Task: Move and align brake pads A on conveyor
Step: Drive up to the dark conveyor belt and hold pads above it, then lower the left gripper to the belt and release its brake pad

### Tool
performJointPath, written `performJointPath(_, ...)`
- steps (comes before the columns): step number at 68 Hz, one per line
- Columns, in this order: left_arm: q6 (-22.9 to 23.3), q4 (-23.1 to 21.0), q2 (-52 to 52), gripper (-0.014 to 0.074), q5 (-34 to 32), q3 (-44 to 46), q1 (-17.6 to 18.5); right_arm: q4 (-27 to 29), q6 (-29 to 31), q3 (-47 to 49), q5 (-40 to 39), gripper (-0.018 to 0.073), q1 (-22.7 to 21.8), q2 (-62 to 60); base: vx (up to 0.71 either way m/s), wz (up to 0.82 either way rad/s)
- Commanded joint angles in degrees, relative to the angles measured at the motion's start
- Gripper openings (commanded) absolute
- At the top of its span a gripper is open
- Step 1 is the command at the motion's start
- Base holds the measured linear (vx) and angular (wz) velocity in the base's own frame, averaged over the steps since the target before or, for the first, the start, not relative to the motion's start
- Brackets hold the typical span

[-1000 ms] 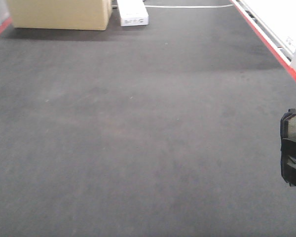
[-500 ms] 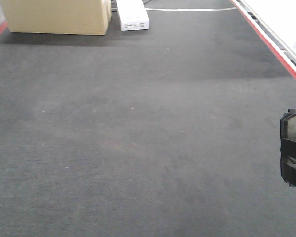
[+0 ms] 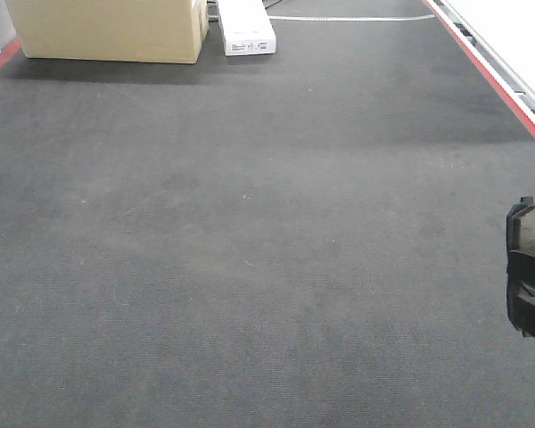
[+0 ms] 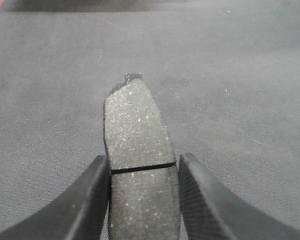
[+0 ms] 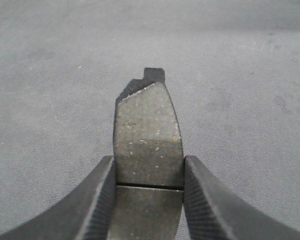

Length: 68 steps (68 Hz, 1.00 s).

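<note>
Carrying is the step in hand, as I judge it: each arm has a pad and neither pad is laid down yet. The left claw (image 4: 143, 160) is closed on the left pad (image 4: 135, 125), its two fingers pressing the long sides just about at the groove, so the front half of the pad sticks out past the tips. The right claw (image 5: 148, 162) grips the right pad (image 5: 147, 125) the same way, with the backing plate's notched tab showing beyond the far end. Both pads point out over the conveyor (image 3: 250, 223). Neither one touches the belt.

No pad lies on the conveyor in the front view. A dark shape (image 3: 528, 267) juts in at the right edge and is probably one of the claws with its load, though too little shows to be sure. At the far end stand a cardboard box (image 3: 107, 31) and a white box (image 3: 245, 31), well apart from the arms. A red strip (image 3: 495, 76) marks the right edge.

The next move calls for lowering each pad flat onto the belt, friction face up as it sits now, and squaring its long axis with the other's before the fingers let go. With no pads in sight to line up against, the two should be set near each other and parallel.
</note>
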<state>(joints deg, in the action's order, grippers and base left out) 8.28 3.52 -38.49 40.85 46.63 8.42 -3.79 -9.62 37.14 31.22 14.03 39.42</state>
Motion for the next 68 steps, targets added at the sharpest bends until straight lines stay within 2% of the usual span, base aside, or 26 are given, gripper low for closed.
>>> performJointPath(1, 0.4, 0.0, 0.0, 0.0031, -5.1, 1.5, 0.2, -0.3, 0.1, 1.8, -5.0, 0.0094, -0.2, -0.3, 0.0, 0.0)
performJointPath(47, 0.4, -0.9, -0.1, 0.0031, -6.0, 1.5, 0.2, -0.3, 0.1, 1.8, -5.0, 0.0094, -0.2, -0.3, 0.0, 0.0)
performJointPath(55, -1.8, -5.2, -2.4, 0.0031, -7.1, 1.5, 0.2, -0.3, 0.1, 1.8, -5.0, 0.0094, -0.2, -0.3, 0.0, 0.0)
performJointPath(64, -7.4, -14.5, -9.2, 0.0031, -8.6, 1.6, 0.2, -0.3, 0.1, 1.8, -5.0, 0.0094, -0.2, -0.3, 0.0, 0.0)
performJointPath(68, -8.9, -17.3, -13.0, 0.0031, -8.9, 1.9, 0.2, -0.3, 0.1, 1.8, -5.0, 0.0094, -0.2, -0.3, 0.0, 0.0)
